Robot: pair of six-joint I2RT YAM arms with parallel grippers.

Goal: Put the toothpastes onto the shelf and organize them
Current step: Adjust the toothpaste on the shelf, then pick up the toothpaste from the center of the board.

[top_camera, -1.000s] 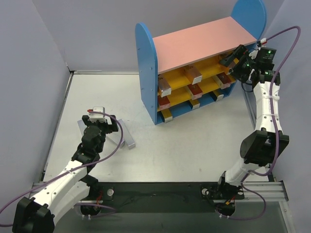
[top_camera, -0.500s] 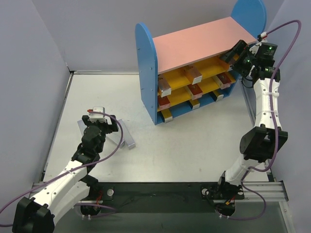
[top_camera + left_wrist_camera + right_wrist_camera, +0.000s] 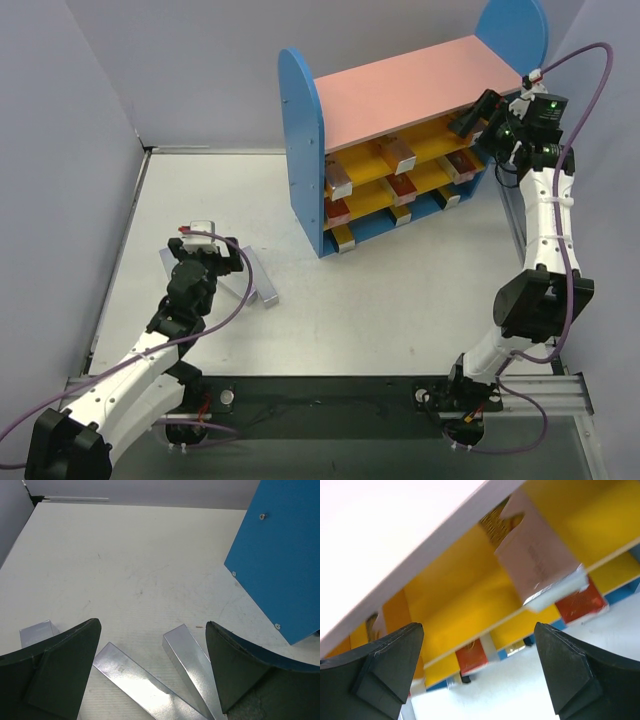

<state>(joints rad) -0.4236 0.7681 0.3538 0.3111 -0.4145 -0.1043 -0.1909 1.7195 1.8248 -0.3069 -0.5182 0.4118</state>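
left tool (image 3: 152, 629): released, jaws wide, nothing between them. it hangs low over the desk (image 3: 130, 555), beside the blue side panel (image 3: 280, 555) of the shelf. three silver toothpastes lie flat under it. a long one (image 3: 137, 682) and a second (image 3: 192, 666) fan apart from each other. a third (image 3: 36, 632) is partly hidden by one finger. the wide stance suits a top-down pick across a box's narrow width. judgement: the fanned pair converge at their near ends, so a finger coming down there may nudge the neighbour.

right tool (image 3: 478, 630): also released and empty. it is raised at the front right of the shelf (image 3: 400, 90), looking in and slightly down under the pink top board. a pale box (image 3: 540, 565) lies end-out on the upper yellow board (image 3: 470, 610), with its end overhanging the front edge. red boxes (image 3: 580, 602) sit on the board below. shelved boxes go in lengthwise with ends to the front, which lets them sit side by side in rows.

task state, judged: every level of the shelf holds some boxes. three boxes on the desk are not yet placed. the next pick looks like the left arm's.
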